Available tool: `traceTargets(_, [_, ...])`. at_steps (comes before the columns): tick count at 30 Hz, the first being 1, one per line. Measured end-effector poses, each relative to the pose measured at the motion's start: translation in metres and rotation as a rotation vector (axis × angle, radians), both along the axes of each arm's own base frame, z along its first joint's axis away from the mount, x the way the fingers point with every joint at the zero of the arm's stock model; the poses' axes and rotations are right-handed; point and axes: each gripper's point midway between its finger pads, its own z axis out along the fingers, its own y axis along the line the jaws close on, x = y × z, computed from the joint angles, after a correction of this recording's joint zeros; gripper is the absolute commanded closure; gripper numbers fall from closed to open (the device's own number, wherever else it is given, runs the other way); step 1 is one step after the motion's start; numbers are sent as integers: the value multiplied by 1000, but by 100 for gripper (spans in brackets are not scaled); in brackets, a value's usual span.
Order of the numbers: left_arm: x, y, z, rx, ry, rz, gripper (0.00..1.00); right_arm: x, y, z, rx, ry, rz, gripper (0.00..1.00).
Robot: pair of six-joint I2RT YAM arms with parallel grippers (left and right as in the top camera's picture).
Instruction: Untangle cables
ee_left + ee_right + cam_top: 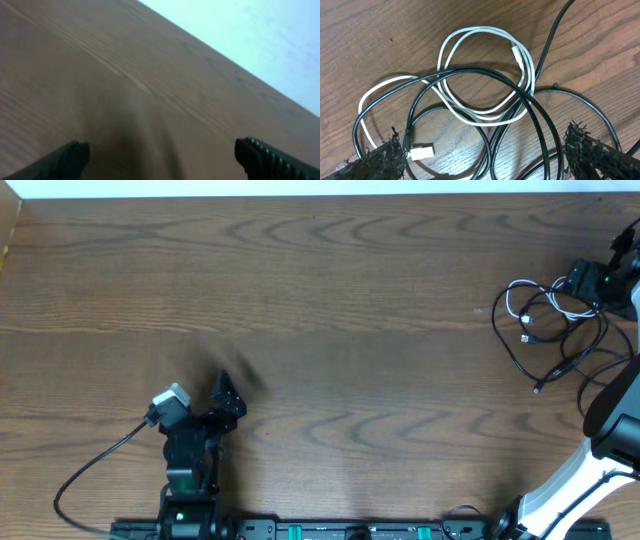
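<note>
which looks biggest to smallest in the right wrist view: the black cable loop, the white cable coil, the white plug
1. Thin black cable's wide loop
2. Thin white cable's doubled coil
3. Small flat white plug, clearly smallest
All lie flat, so nearness barely matters.

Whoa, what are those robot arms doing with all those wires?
They are meant to untangle the cables. A white cable and black cables lie looped over each other on the right side of the table. The right gripper hovers over the tangle with its jaws wide open, gripping nothing. The left gripper, also open, is far off over bare wood. The cables look just as tangled as ever.
</note>
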Motion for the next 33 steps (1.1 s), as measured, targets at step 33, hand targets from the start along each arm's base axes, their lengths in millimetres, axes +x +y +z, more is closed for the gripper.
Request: traceTargets(33, [-14,-10,50,291,-171,-125,0,0,0,0,0,0,0,1])
